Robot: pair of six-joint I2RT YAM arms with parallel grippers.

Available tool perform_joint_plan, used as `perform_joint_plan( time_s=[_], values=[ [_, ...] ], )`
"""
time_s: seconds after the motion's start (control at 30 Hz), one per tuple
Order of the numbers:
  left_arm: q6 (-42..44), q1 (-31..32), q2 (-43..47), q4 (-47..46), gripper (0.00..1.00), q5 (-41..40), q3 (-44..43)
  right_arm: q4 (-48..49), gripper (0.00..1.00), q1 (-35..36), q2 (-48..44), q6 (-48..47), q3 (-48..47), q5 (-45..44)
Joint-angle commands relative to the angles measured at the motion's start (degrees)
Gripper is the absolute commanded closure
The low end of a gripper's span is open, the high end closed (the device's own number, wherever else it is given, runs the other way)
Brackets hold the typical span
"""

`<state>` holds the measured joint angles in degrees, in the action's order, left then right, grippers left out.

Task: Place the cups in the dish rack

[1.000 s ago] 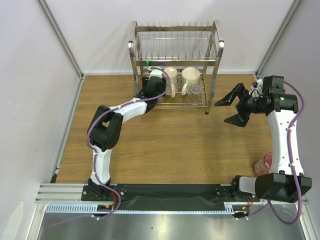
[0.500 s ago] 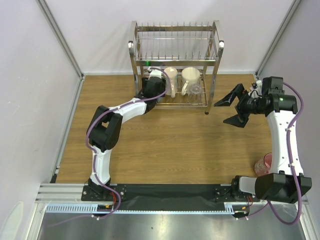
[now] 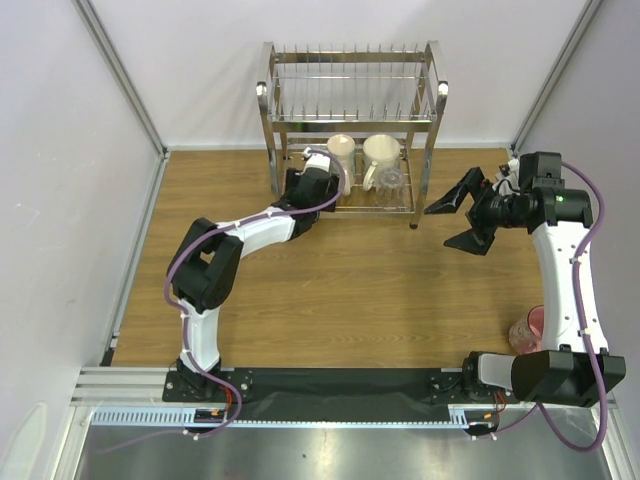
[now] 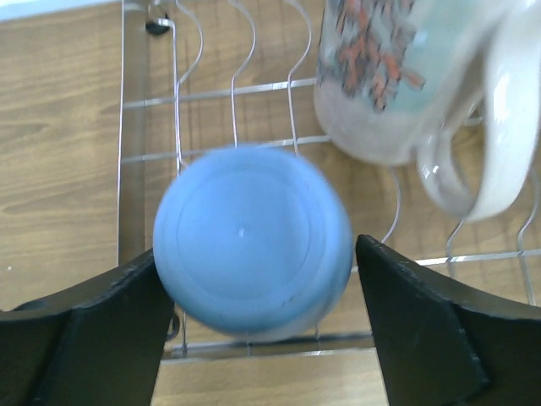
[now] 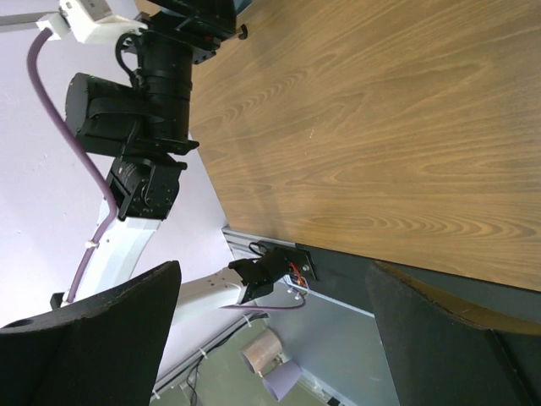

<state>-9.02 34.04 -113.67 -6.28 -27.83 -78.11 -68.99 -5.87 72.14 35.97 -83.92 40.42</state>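
The dish rack (image 3: 350,75) stands at the back of the table. On its lower tier are a cream mug (image 3: 342,152), a taller cream mug (image 3: 380,150) and a clear glass tumbler (image 3: 392,181). My left gripper (image 3: 308,180) is at the lower tier's left end. In the left wrist view the gripper (image 4: 256,251) is open around the light blue cup (image 4: 252,241), which sits bottom-up on the rack wires (image 4: 233,93) beside the cream mug (image 4: 397,76). My right gripper (image 3: 457,215) is open and empty, in the air right of the rack. The pink mug (image 3: 527,328) stands by the right arm.
The rack's front right leg (image 3: 414,222) stands close to my right gripper. Frame posts and walls bound the table on the left (image 3: 120,80) and the right (image 3: 560,70). The right wrist view shows the bare wooden tabletop (image 5: 406,127) and the left arm's base (image 5: 144,118).
My left wrist has drawn back a little from the rack toward the near side. My right gripper has drifted slightly left. The cups on the rack have not moved.
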Motion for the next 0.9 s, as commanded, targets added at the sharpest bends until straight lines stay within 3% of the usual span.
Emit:
perform_joint_plan(
  time_s=[0.0, 0.87],
  values=[
    [-0.48, -0.12, 4.33, -0.05, 0.11, -0.03, 1.29, -0.53, 0.02, 0.59, -0.86, 0.16, -2.39, -0.61],
    [-6.10, -0.03, 10.48, 5.40, 0.04, 4.54, 2.78, -0.44, 0.01, 1.74, -0.42, -0.72, -5.73, -0.87]
  ],
)
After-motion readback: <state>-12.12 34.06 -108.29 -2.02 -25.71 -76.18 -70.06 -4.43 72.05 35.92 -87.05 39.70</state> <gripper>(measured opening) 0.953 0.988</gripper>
